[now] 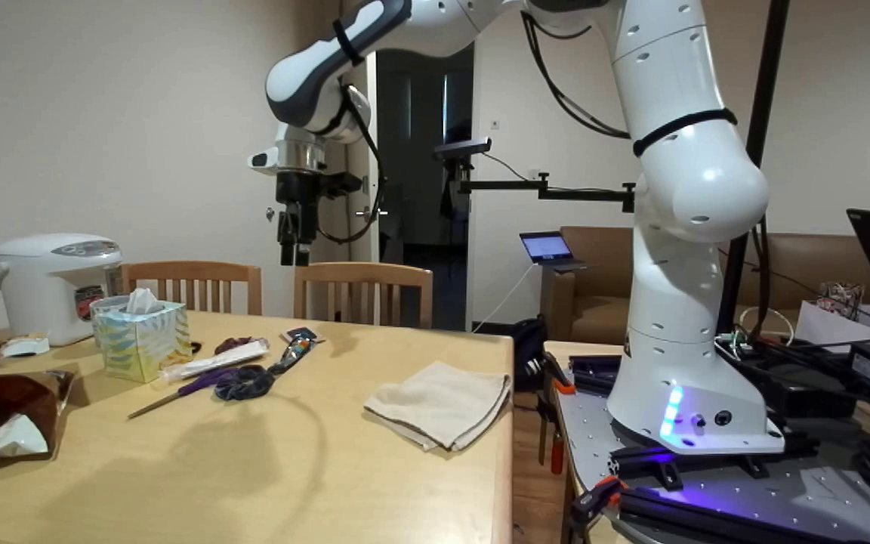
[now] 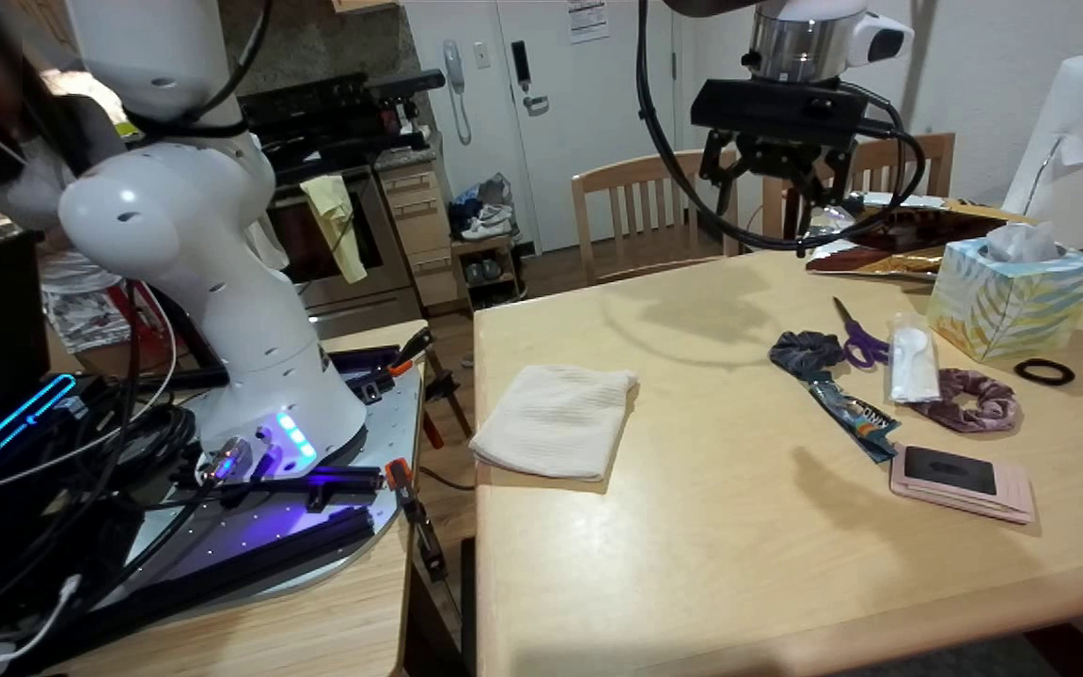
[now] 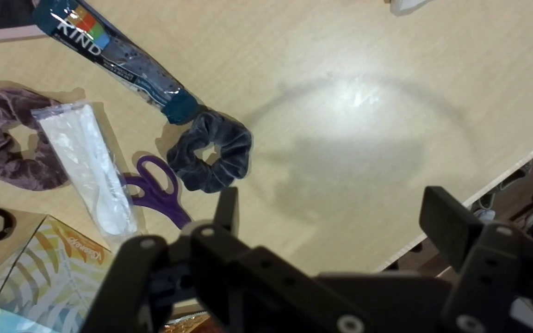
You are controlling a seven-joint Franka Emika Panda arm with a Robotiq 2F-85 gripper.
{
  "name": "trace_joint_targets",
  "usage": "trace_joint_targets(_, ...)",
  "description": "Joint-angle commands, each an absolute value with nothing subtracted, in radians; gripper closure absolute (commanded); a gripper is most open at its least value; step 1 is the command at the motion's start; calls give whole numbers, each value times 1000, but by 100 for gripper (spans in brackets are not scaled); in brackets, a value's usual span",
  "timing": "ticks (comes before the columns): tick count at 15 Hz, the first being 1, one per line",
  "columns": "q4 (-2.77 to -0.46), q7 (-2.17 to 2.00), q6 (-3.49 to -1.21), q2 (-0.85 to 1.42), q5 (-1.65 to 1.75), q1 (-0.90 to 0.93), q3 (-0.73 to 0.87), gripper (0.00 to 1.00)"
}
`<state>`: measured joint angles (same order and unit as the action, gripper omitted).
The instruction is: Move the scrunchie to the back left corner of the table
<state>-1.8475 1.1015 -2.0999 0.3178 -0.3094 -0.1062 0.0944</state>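
The bench (image 2: 711, 545) carries a beige folded cloth (image 2: 551, 423), well apart from the purple scissors (image 3: 164, 203), and a tissue box (image 2: 1012, 306) near those scissors. Above the level of the scissors, the jaws stand wide apart, holding nothing. The dark scrunchie (image 3: 233, 151) lies on the bench just beside the scissors, at their handle end.

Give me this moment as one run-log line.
hand: open, empty, above table | dark scrunchie: on table, beside snack bar and scissors | grasp: not yet made
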Motion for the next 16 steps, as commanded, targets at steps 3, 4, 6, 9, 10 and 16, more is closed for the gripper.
trace_joint_targets(3, -1909, 1045, -2137, 245, -278, -145, 80, 0)
trace_joint_targets(4, -1884, 1011, -2117, 264, -257, -142, 84, 0)
trace_joint_targets(6, -1829, 1000, -2064, 305, -223, -142, 77, 0)
trace_joint_targets(9, -1743, 1056, -1988, 379, -220, -136, 34, 0)
trace_joint_targets(10, -1716, 1071, -1968, 404, -217, -132, 18, 0)
trace_joint_targets(16, -1520, 974, -1858, 600, -95, -82, -15, 0)
